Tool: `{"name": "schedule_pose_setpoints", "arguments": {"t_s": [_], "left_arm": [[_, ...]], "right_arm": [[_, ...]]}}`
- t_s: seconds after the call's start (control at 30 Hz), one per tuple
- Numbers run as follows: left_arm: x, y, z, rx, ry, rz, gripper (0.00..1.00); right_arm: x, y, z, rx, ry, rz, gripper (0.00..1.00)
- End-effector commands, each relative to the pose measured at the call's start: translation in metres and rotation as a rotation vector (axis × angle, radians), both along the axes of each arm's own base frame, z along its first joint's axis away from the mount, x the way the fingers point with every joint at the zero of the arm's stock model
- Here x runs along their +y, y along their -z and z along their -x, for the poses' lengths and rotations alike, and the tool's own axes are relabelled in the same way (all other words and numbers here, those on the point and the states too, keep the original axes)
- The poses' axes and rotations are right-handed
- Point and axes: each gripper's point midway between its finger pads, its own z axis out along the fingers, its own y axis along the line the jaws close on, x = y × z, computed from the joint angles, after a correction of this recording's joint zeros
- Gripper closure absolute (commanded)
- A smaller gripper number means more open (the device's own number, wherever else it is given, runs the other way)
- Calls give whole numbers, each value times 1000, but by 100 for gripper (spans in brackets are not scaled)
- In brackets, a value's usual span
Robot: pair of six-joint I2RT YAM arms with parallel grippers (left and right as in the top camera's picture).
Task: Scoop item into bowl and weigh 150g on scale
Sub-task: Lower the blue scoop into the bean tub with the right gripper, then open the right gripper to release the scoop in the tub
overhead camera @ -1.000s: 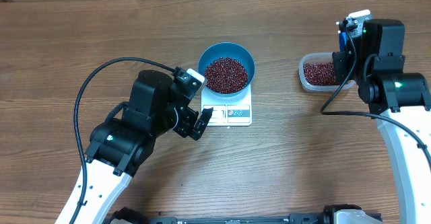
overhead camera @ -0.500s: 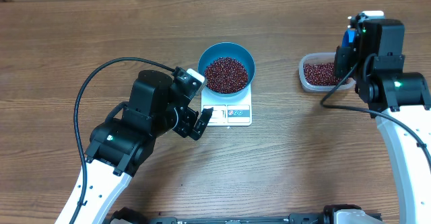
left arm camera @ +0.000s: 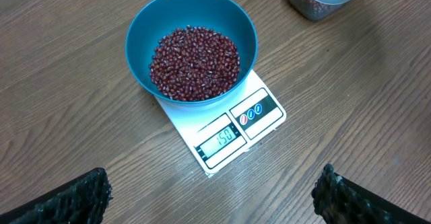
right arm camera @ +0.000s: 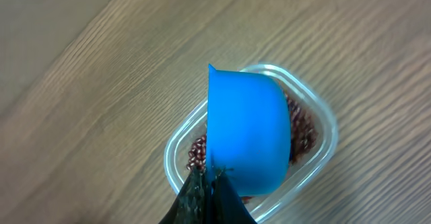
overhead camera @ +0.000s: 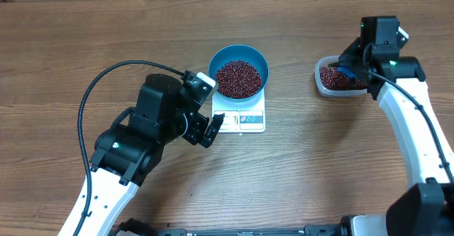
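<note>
The blue bowl [overhead camera: 258,57] stands on the white scale [overhead camera: 250,120] and holds a heap of red-brown beans [overhead camera: 238,78]. In the left wrist view the bowl [left arm camera: 145,29] and its beans [left arm camera: 194,62] sit on the scale [left arm camera: 182,116], whose display [left arm camera: 219,138] reads 150. My left gripper [overhead camera: 213,127] hovers open at the scale's front left corner, with nothing between its fingers [left arm camera: 81,197]. My right gripper [right arm camera: 212,178] is shut on the handle of a small blue scoop [right arm camera: 249,133]. The scoop hangs over the clear tub [right arm camera: 325,120] of beans [right arm camera: 197,155].
The clear tub [overhead camera: 325,83] sits on the wooden table at the right, well apart from the scale. The left arm's black cable [overhead camera: 92,94] loops over the table to the left of the scale.
The right arm has swung forward and tipped down, bringing the scoop over the tub. The left arm, bowl and scale have not moved.
</note>
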Motion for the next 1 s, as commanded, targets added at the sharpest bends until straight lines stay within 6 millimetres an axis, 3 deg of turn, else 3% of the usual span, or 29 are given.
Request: {"name": "schedule_pose_setpoints", "arguments": {"t_s": [0.0, 0.13, 0.3, 0.4, 0.8, 0.83, 0.9, 0.97], "left_arm": [[-1, 3, 0, 4, 20, -6, 1], [-1, 3, 0, 4, 21, -5, 0], [-1, 3, 0, 4, 20, -6, 1], [-1, 3, 0, 4, 21, -5, 0], [-1, 3, 0, 4, 21, -5, 1], [-1, 3, 0, 4, 20, -6, 0], [-1, 3, 0, 4, 21, -6, 0], [-1, 3, 0, 4, 20, -6, 1]], "right_arm": [[-5, 4, -1, -33, 157, -85, 96], [-5, 7, -1, -29, 179, -105, 74], [-5, 8, 1, -23, 179, -104, 72], [-5, 8, 1, -24, 180, -104, 65], [-5, 9, 1, -21, 177, -102, 63], [-5, 9, 1, -19, 176, -101, 60], [-5, 9, 2, -9, 157, -87, 34], [-6, 9, 2, 6, 104, -46, 17]]}}
